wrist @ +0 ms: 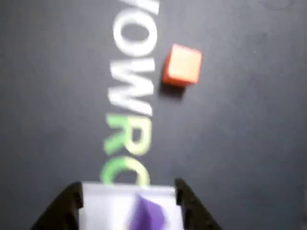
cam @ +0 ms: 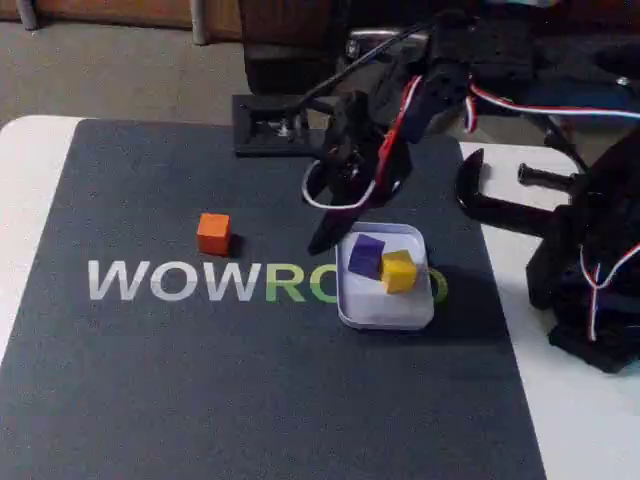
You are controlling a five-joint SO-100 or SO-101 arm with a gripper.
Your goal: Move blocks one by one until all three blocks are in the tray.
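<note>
Hand (cam: 330, 240) spread and empty above the tray's (cam: 385, 312) far-left rim; the orange block (cam: 213, 233) lies well left on the mat (cam: 150, 380).

- In the fixed view the gripper (cam: 330, 236) hangs over the tray's (cam: 385, 312) upper left corner, hiding that stretch of rim; its dark fingertips merge with the mat, so the jaw gap cannot be judged
- The tray covers the last letters of the mat's lettering (cam: 200, 281)
- In the wrist view everything is blurred; the purple block (wrist: 149, 214) and tray (wrist: 103, 208) are cut off by the bottom edge; the orange block's (wrist: 182, 65) edges are smeared
</note>
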